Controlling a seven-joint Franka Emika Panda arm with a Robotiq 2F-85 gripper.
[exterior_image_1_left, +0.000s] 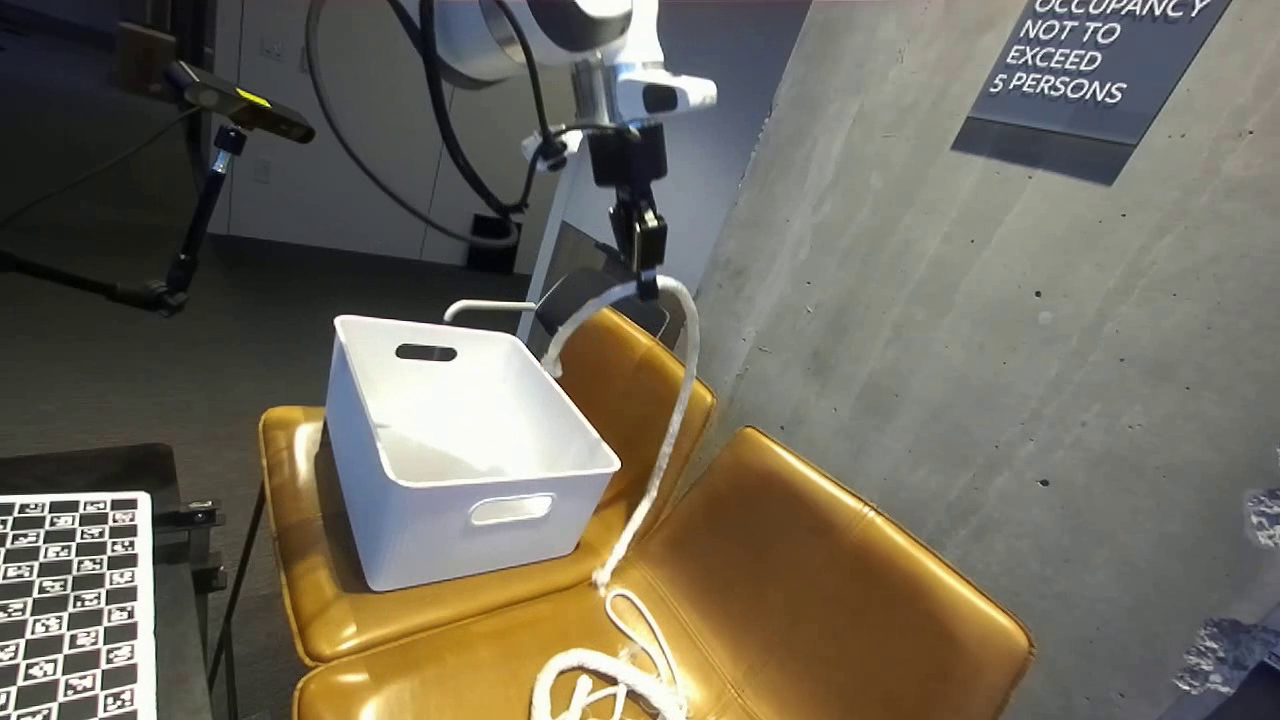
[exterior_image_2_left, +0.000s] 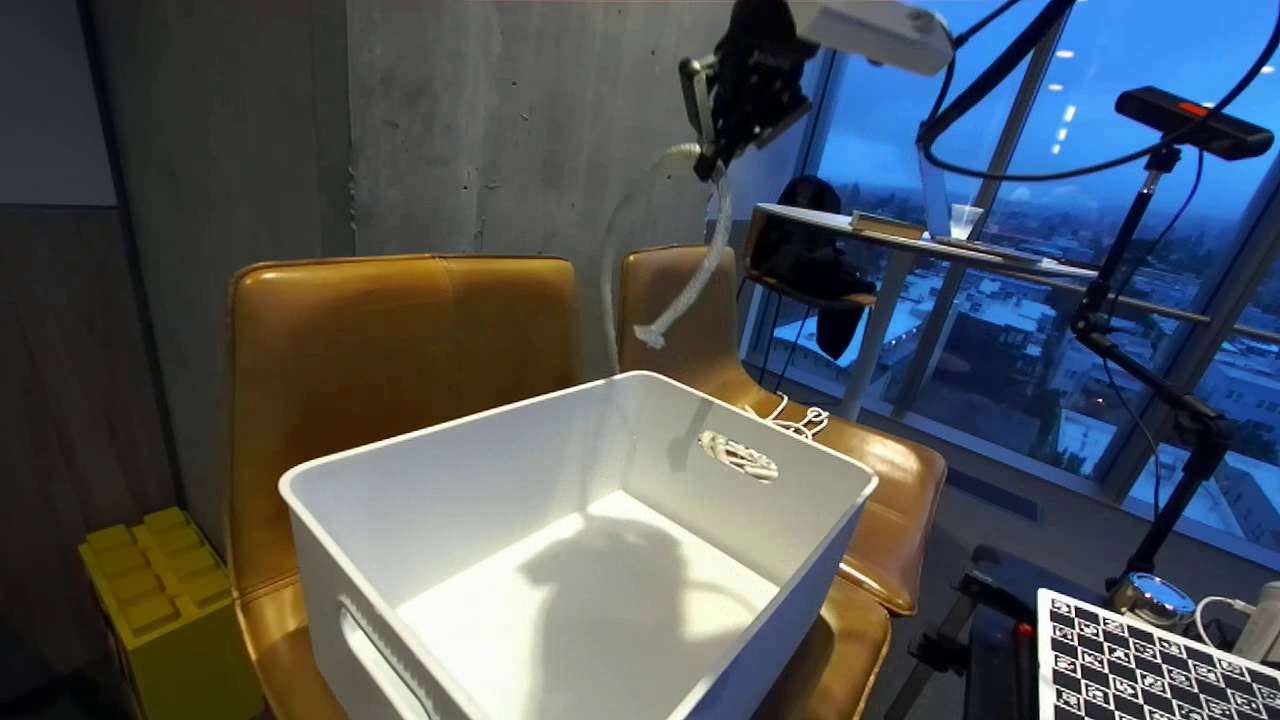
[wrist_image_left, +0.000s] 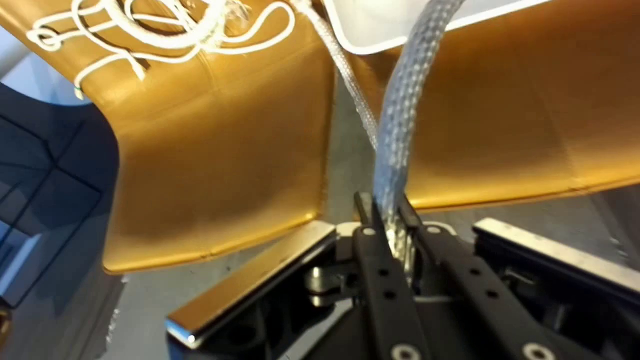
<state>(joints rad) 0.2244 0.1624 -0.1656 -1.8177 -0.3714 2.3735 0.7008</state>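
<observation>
In an exterior view: claw (exterior_image_1_left: 646, 284) closed to a narrow pinch on a thick white rope (exterior_image_1_left: 692, 350), well above the seats. Rope makes a crook at the grip. Short limb slopes down toward the white bin (exterior_image_1_left: 440, 540), free end dangling near its rim. Long limb sets the axis: steep, running down to the crease where two chairs meet. Bin sits on a tan chair (exterior_image_1_left: 295, 480); a coil of rope and thin cord (exterior_image_1_left: 580, 657) lies on the neighbouring chair (exterior_image_1_left: 830, 580). Cannot tell whether coil and held rope join. Concrete wall (exterior_image_1_left: 900, 300) rises close behind both backs. Off to the side, a camera (exterior_image_1_left: 240, 103) on a stand; checkered board (exterior_image_1_left: 70, 600) low in the near corner.

In an exterior view: free end points down and aside, above the bin's far corner as seen from here; depth hard to judge. Bin walls block the rope's lower stretch; part of the coil shows through the cut-out handle. Yellow studded block (exterior_image_2_left: 165, 585) beside the bin's chair.

Wrist view: jaws tight on both sides of the braid, which rises from the fingertips, leaning right. Other limb passes behind, slanting up and left past the bin's corner.
</observation>
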